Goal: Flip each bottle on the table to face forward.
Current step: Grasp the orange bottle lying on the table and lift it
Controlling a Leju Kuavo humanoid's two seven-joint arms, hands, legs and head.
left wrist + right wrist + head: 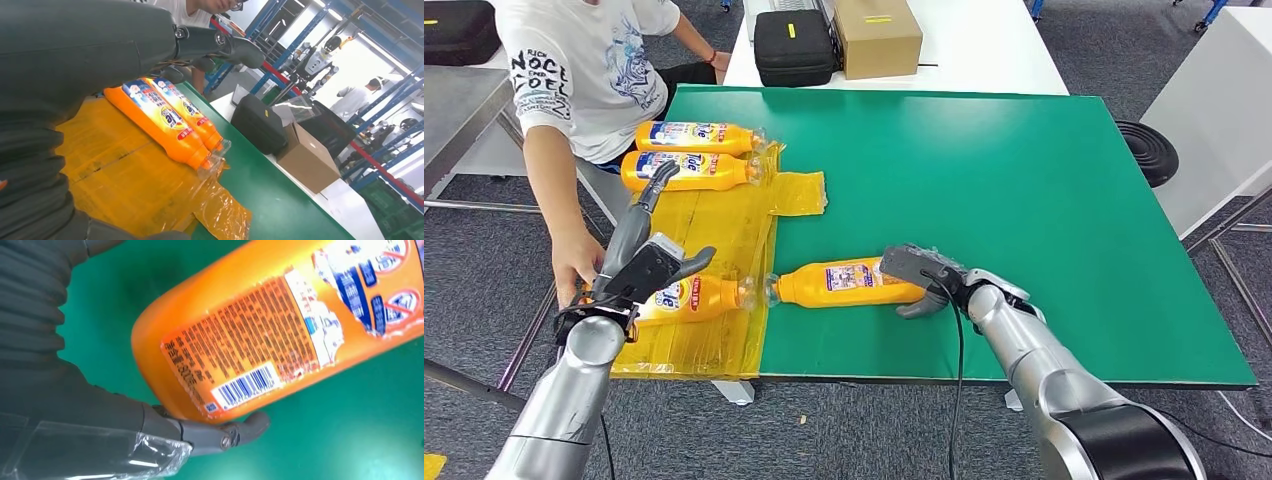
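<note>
Bottle at right hand: we see the orange plastic bottle with a printed label (849,283) lying on its side on the green counter (1024,180), back label and barcode up; rigid, smooth, likely slippery.
Right hand (924,280): fingers open around its base end; we judge the broad body the better hold.
Left hand (656,262): fingers loosely spread, holding nothing, above the yellow plastic sheet (714,230).

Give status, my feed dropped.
Right hand open at bottle, back label up. Left hand open above yellow sheet. Person's hand at table edge.
</note>
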